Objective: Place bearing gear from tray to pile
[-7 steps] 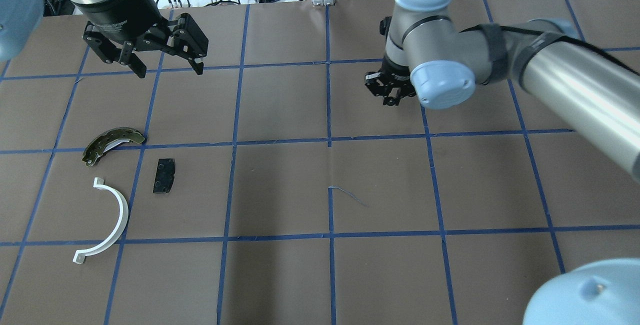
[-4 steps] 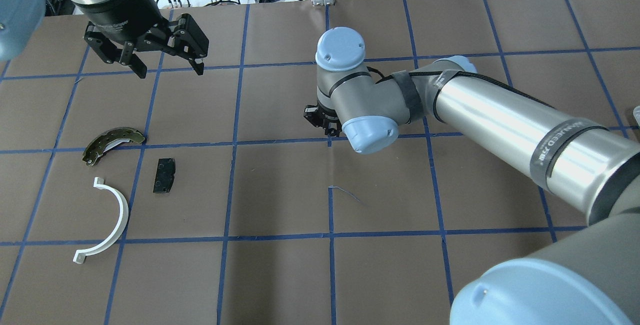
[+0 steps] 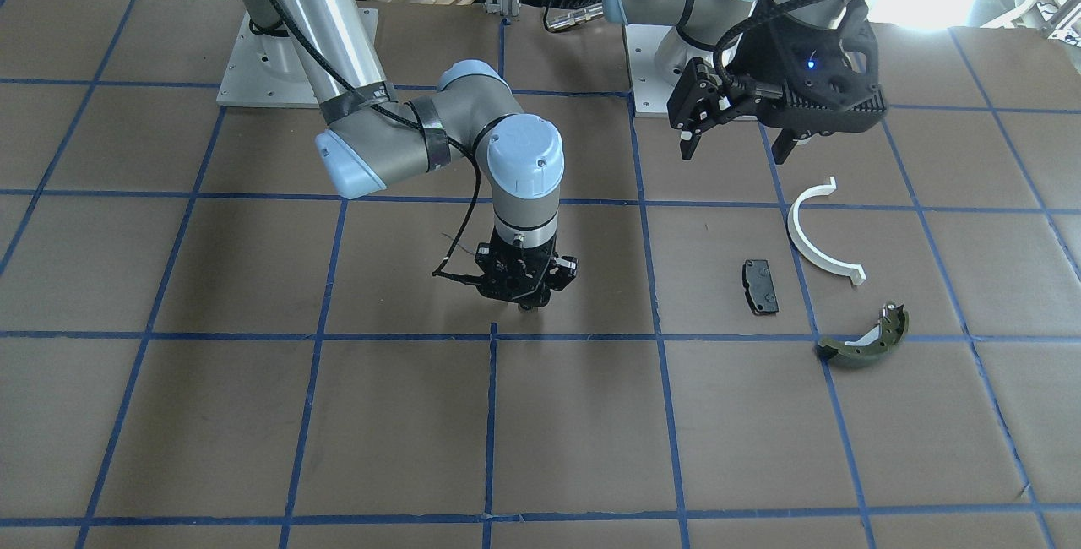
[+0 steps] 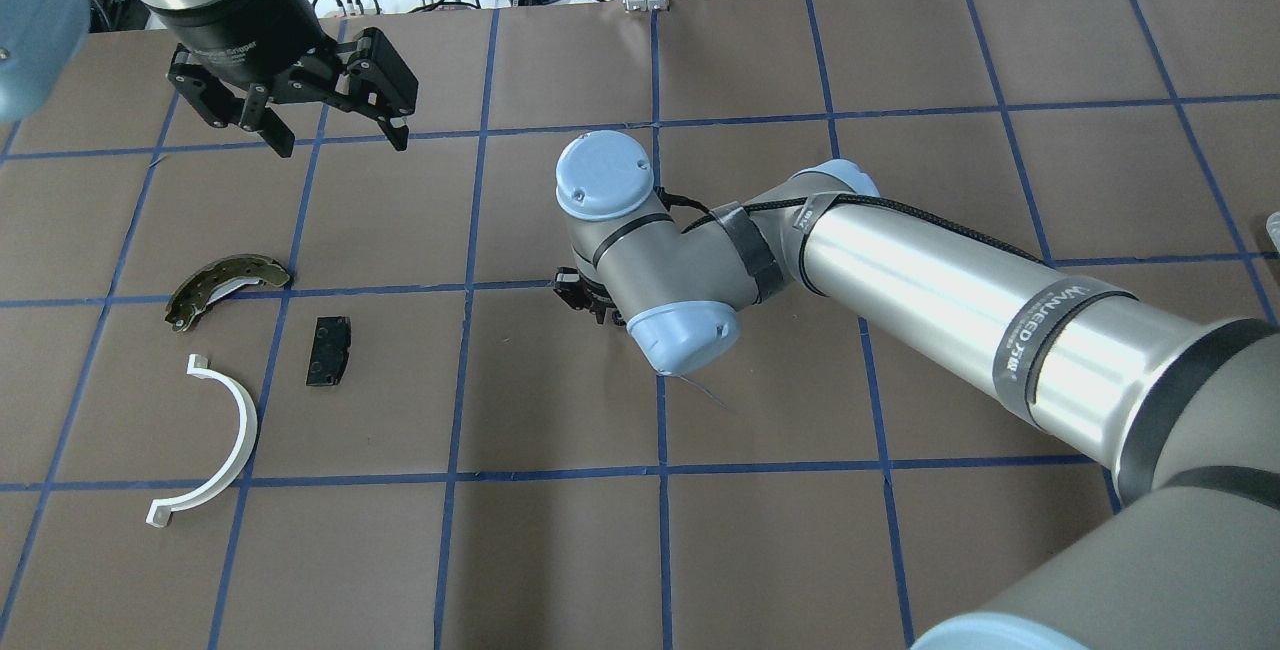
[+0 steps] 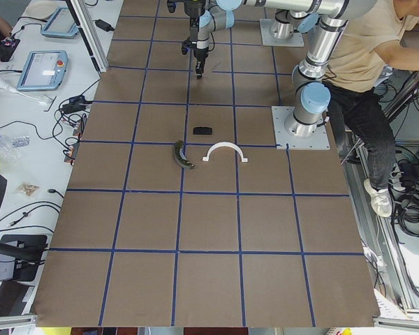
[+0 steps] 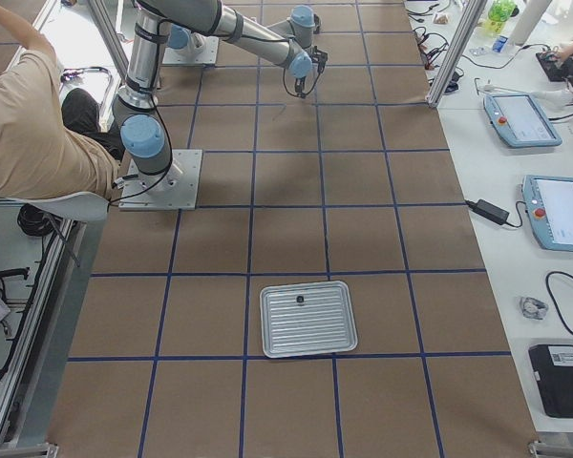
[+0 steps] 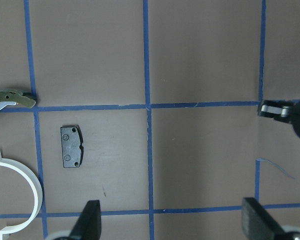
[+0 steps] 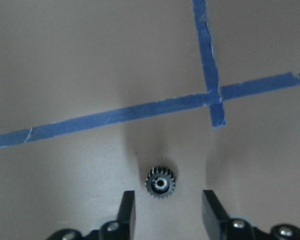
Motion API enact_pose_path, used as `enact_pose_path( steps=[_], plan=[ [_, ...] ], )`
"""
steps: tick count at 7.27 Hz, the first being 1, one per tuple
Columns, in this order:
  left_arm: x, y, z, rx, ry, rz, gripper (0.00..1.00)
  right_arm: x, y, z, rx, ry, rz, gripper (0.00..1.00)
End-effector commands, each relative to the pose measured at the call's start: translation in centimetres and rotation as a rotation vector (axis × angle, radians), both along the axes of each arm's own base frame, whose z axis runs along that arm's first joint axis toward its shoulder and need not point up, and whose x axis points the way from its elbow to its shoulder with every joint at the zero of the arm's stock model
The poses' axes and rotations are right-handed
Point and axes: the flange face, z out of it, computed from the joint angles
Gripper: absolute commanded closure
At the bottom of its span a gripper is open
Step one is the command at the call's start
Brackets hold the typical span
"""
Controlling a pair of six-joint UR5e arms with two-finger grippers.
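1. The right tool [image 3: 525, 300] hangs low over the middle of the table [image 4: 560, 550] and points straight down. Its arm reaches in from the right.
2. Its two fingers [image 8: 126, 210] stand apart, wider than the bearing gear [image 8: 160, 183]. The gear shows between them and touches neither, so this tool grips nothing.
3. The bearing gear is small, black and toothed. It is seen flat-on against the brown surface, close to a crossing of blue tape lines [image 8: 140, 112]. It rests on the table.
4. The pile [image 3: 760, 287] lies on the left part of the table, well apart from the gear.
5. In the pile, the olive-green brake shoe [image 4: 205, 282] is farthest. The small black pad [image 7: 71, 146] sits nearer and to its right. The white half-ring [image 4: 246, 430] is nearest of the three. No two of them touch.
6. The left tool [image 4: 340, 140] hovers above the table on the far side of the pile. Its jaws are spread wide with nothing between them.
7. The tray [image 6: 310, 329], a ribbed metal one, lies at the right end of the table, well apart from both tools.
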Motion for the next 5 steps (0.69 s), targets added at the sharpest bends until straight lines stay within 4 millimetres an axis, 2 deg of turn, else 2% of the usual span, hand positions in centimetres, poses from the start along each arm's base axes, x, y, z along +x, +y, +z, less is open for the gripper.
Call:
enact_pose_path(
  steps=[1,2,3,4,5],
  plan=[
    [0.0,0.0,0.0,0.002,0.0,0.0,0.0,-7.9,-3.7,5.5,-0.042,0.017,0.111,0.0],
    [0.0,0.0,0.0,0.002,0.002,0.0,0.0,-13.0,-5.6,8.1,-0.053,0.021,0.157,0.0],
    [-0.3,-0.6,-1.0,0.018,0.003,0.0,0.0,-16.9,-6.9,8.7,-0.049,0.042,0.211,0.0],
    [-0.8,-1.2,-2.5,0.053,0.004,0.011,0.0,-20.8,-8.2,10.0,-0.066,0.046,0.191,0.0],
    [-1.0,-1.5,-6.4,0.119,0.003,0.022,0.0,-24.7,-8.2,11.2,-0.04,0.055,0.219,0.0]
  ],
)
